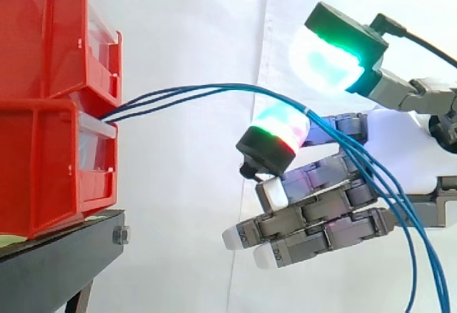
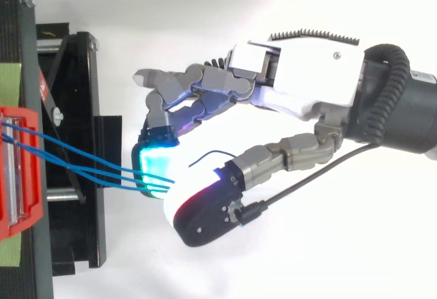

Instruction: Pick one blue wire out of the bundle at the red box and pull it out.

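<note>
While hovering beside the red box (image 1: 50, 156) | holding hand (image 2: 307, 67) open, pinching nothing | touching blue wires (image 1: 214, 88) running sideways across one fingertip (image 1: 282, 131)

The 2 stacked red plastic bins (image 1: 43, 113) look smooth and glossy, with clear plastic fronts (image 1: 96, 145). The thin blue wires (image 1: 214, 91) have smooth, faintly shiny insulation. The black metal stand (image 1: 64, 263) is matt. The hand (image 2: 307, 67) has a glossy white plastic shell, matt grey finger segments and milky translucent pads (image 1: 325, 63). The white curtain (image 1: 193, 13) is soft, matt cloth.
</note>
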You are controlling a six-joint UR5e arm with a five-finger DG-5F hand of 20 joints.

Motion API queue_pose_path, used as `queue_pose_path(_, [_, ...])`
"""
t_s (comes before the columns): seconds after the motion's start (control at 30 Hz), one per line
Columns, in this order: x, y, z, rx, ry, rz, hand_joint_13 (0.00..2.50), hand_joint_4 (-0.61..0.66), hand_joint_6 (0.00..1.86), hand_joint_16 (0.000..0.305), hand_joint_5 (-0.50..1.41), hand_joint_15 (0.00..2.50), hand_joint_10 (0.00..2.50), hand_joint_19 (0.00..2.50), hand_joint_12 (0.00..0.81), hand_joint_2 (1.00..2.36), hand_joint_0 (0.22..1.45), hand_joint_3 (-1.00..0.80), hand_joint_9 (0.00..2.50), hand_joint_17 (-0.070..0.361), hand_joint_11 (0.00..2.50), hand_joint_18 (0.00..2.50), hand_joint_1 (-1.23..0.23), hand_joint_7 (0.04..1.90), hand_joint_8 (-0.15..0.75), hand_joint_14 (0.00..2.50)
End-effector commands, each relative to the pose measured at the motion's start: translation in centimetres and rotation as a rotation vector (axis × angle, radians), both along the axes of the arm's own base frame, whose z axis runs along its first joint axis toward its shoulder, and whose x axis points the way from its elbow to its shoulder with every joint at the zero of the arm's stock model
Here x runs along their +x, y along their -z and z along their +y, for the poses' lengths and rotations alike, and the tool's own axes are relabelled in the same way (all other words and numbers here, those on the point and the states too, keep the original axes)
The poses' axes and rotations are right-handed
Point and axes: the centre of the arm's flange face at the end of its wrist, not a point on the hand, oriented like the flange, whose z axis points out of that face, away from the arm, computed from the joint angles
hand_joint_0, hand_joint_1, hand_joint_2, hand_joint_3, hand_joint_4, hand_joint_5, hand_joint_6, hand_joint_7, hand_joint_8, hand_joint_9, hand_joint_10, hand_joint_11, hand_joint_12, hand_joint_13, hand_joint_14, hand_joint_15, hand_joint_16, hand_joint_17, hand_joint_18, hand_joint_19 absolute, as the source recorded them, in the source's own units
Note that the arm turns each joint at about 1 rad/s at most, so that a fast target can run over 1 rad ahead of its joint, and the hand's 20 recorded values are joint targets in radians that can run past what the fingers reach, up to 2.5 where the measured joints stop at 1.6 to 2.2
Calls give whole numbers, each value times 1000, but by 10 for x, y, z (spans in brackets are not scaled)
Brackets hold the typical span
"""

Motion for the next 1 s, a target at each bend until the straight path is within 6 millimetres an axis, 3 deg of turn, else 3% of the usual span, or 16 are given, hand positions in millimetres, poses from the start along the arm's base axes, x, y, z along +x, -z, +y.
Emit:
queue_pose_path(0.0, [0, 0, 0, 12, -1, -3, 0, 95, 893, 58, -187, 5, 28, 222, 381, 1000, 466, -500, 690, 129, 959, 0, -773, 1127, 291, 1])
queue_pose_path(0.17, [-1, 1, 0, 20, -1, 4, 0, 67, 889, 51, -179, 12, 31, 243, 348, 1002, 602, -486, 710, 114, 958, 0, -717, 1185, 258, 0])
queue_pose_path(0.27, [-1, 1, 0, 31, -2, 7, 0, 35, 892, 50, -180, 11, 30, 237, 347, 1010, 624, -416, 721, 112, 958, 0, -729, 1232, 265, 0])
queue_pose_path(0.5, [-1, 1, 0, 31, -2, 6, 0, 42, 887, 50, -199, 0, 29, 222, 351, 1002, 670, -485, 708, 113, 949, 0, -754, 1236, 268, 0])
queue_pose_path(0.63, [-1, 1, 0, 31, -1, 7, 0, 51, 880, 51, -198, 0, 29, 225, 355, 1002, 670, -480, 706, 115, 906, 0, -770, 1265, 263, 1])
queue_pose_path(0.77, [-1, 1, 0, 31, -1, 7, 0, 67, 842, 50, -175, 0, 23, 247, 340, 1007, 603, -439, 682, 112, 592, 0, -744, 1202, 222, 0])
queue_pose_path(0.97, [-1, 1, -1, 31, -1, 4, 0, 22, 760, 50, -136, 0, 21, 265, 339, 1012, 582, -383, 693, 113, 523, 0, -753, 1304, 200, 0])
